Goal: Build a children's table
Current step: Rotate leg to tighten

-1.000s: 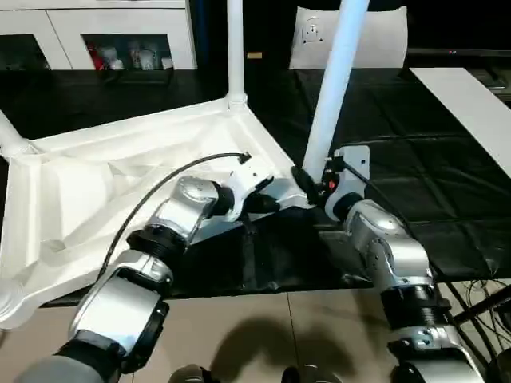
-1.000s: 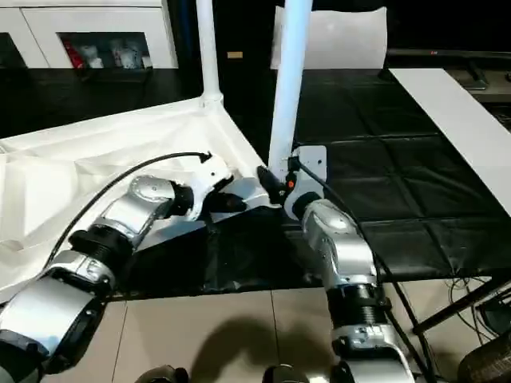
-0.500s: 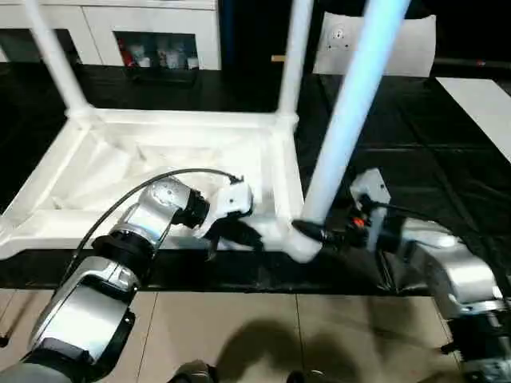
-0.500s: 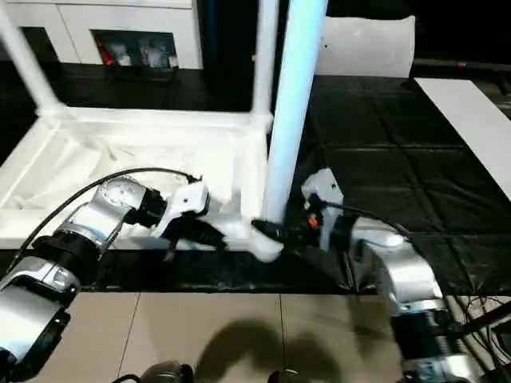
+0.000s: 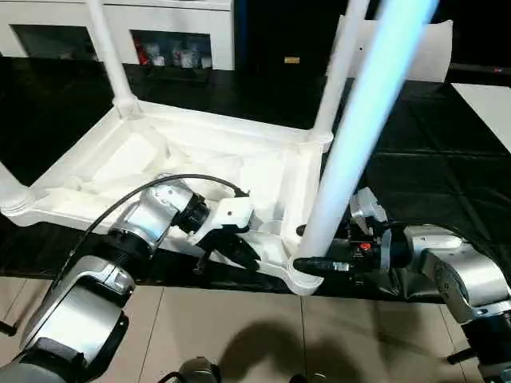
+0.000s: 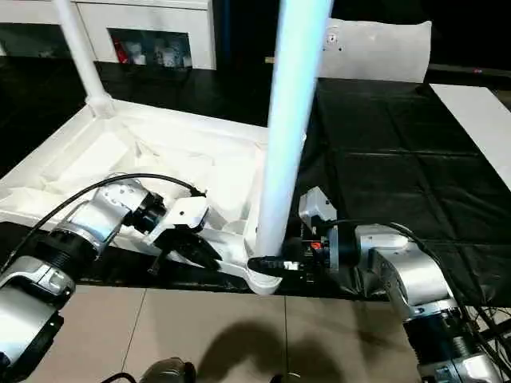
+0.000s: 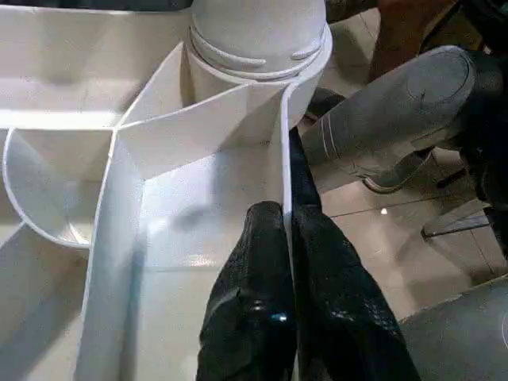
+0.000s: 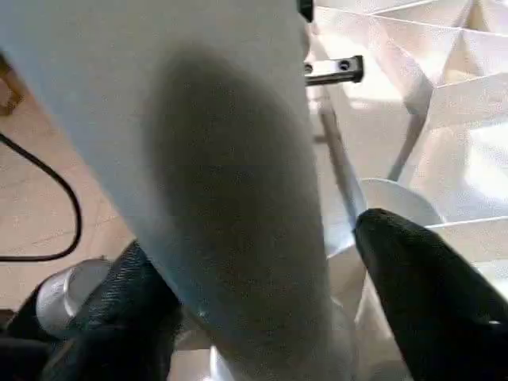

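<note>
Left wrist view: left gripper is clenched on the thin raised rim of the white plastic square tabletop, one black finger inside the rim wall, the other outside, just below the round corner socket. Right wrist view: right gripper straddles the base of the nearest long tapered white tube leg, black fingers on either side of the tube, the right-hand one clear of it; jaws stand wide, so it reads as closing on the leg, not yet grasping it. Head views: tabletop lies upside down, ribbed underside up, on the black-covered work surface, its near right corner hanging at the surface's front edge above the beige tiled floor. That corner carries the nearest leg, standing in its socket and leaning slightly right as it rises. Left gripper sits on the near rim just left of that corner; right gripper comes in level from the right at the socket. Two more white tube legs stand in the far corners: far left leg and far right leg. The base of a fourth leg shows at the near left corner. A flat white board strip lies near the surface's right edge, well apart from the tabletop. White cabinets stand behind the far edge.
</note>
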